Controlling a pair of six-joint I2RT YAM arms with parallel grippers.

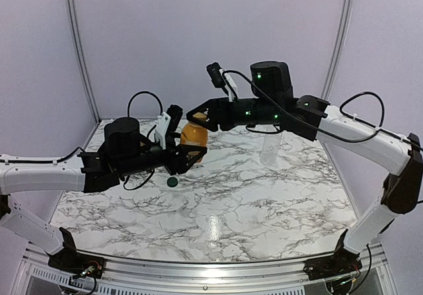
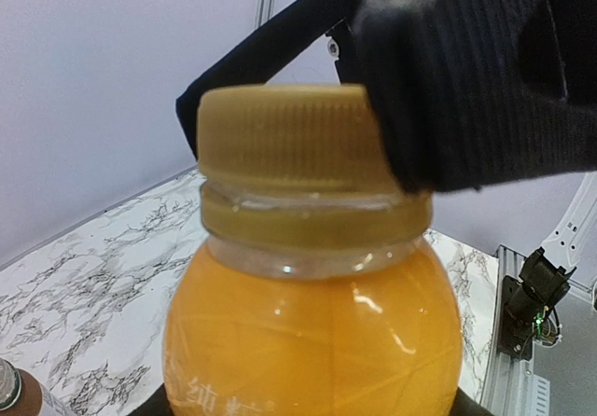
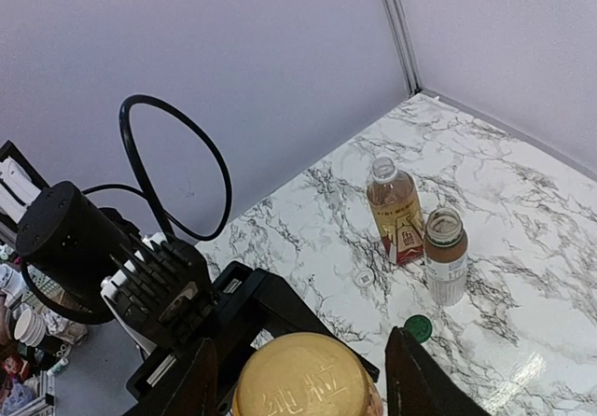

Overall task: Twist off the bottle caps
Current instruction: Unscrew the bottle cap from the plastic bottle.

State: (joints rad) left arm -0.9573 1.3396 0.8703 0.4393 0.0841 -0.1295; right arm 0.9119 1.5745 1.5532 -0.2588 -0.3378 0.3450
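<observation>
Two risks from here.

1. Slip. The right jaws straddle the orange cap of the orange juice bottle. In the left wrist view one black finger lies against the cap's 3 o'clock flank. I cannot tell whether both fingers are truly clamped, because the right wrist view shows thin slivers of gap on either side. If I twist on a loose hold, the fingers would skate over the ribs and nothing would turn.

2. Spin or spill. The bottle is full nearly to the neck. It sits left of centre over the worktop, with the left jaws pinching its body. A weak pinch there would let the whole bottle rotate with the cap. Too hard a squeeze could push juice out once the seal breaks.

Count.

Bottles, 4:
- the orange juice bottle
- the amber tea bottle, neck open
- the short bottle, at the tea bottle's 4 o'clock, neck open
- the tall clear bottle, at 3 o'clock of the juice

Caps in view, 3:
- the orange cap, on its bottle
- the dark green cap, loose on the worktop at 7 o'clock of the short bottle
- the white cap, loose at 7 o'clock of the tea bottle

Fourth cap: not located in any view.
</observation>
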